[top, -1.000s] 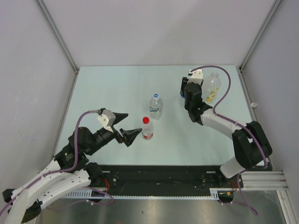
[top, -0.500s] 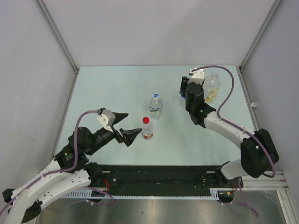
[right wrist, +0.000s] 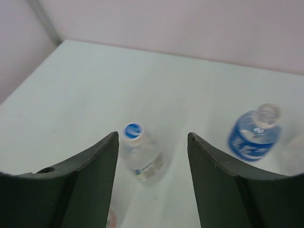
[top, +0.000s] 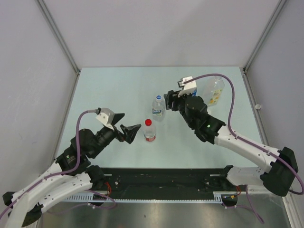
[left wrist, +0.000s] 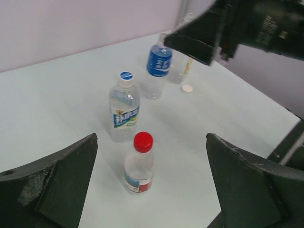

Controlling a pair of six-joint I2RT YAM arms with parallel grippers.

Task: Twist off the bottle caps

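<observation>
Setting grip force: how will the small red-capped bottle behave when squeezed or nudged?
The red-capped bottle looks empty, so probably light and easily tipped on its narrow base. Its clear thin plastic likely dents under a hard squeeze. Toppled, the round body would probably roll.

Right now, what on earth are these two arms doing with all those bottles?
Two robot arms are about to unscrew bottle caps. The right arm's fingers are open, lined up on the white-and-blue-labelled bottle, its blue cap on. The left arm's fingers are open, facing the red-capped bottle without touching it. Further back, the blue-labelled bottle looks uncapped, and a white cap lies loose on the table.
</observation>
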